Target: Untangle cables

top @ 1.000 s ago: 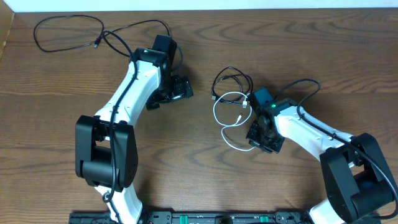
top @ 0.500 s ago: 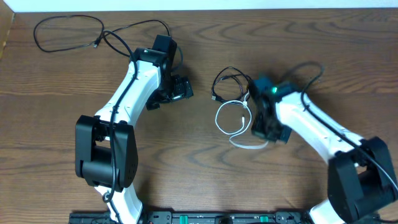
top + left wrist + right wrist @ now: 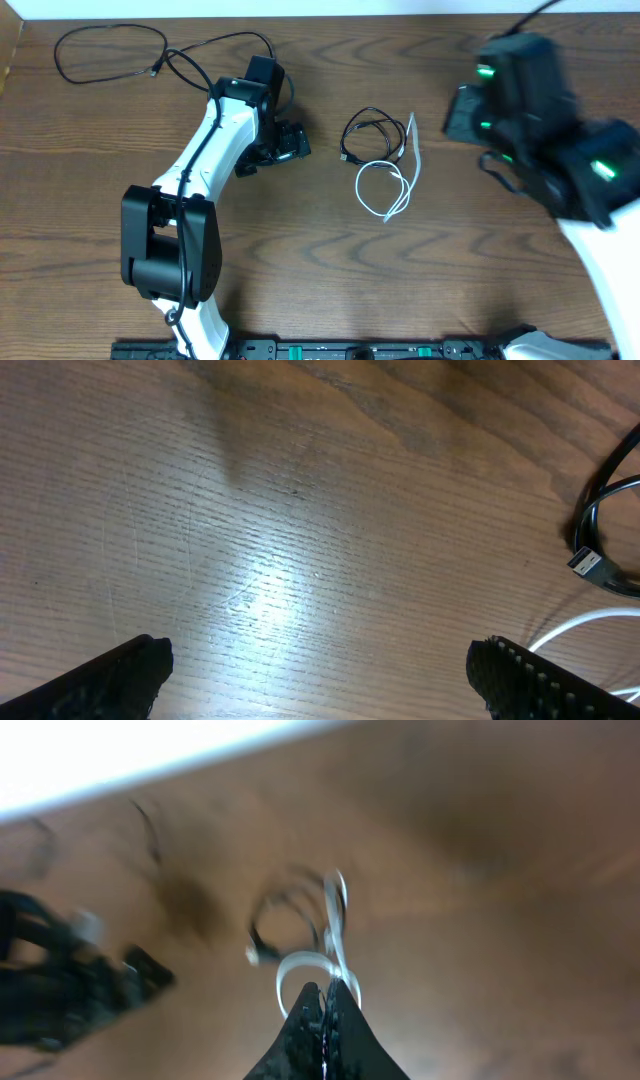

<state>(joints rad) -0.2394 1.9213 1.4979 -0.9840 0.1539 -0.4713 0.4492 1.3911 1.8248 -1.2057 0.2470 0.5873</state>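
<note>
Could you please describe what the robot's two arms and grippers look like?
Both arms have white links and black joint housings. The left arm carries a thin black cable along it. The right arm, blurred, shows green lights. The left gripper and right gripper have black fingers.
</note>
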